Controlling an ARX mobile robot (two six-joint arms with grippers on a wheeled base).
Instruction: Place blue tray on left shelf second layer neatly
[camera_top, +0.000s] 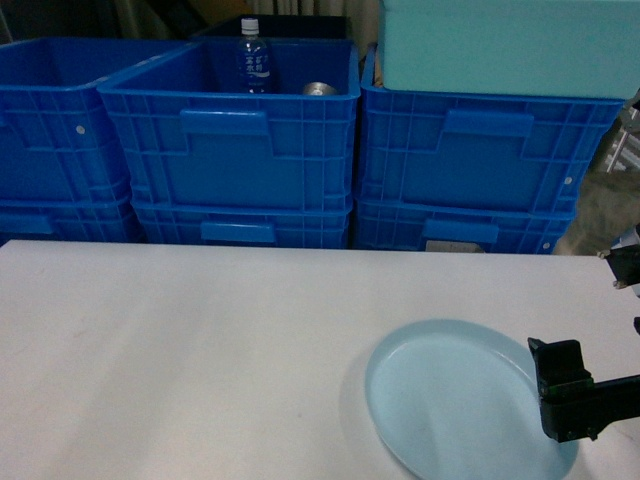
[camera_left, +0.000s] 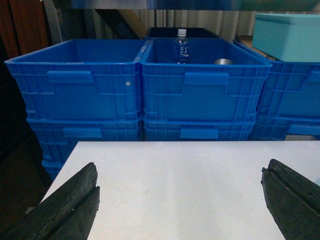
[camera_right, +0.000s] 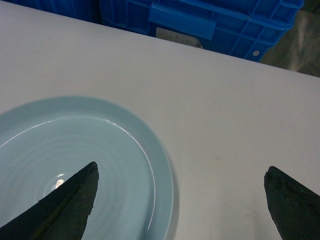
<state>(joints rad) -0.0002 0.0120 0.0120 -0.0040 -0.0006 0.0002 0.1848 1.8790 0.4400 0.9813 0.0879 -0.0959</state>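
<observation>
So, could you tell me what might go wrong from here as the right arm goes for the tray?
1. The right gripper is open and straddles the rim of the blue tray; the tray looks shallow and glossy, so a rim pinch may slip.
2. The tray lies flat on the white table, so a finger may push it rather than get under it.
3. The stacked blue crates stand close behind the table, which may crowd the lift.
</observation>
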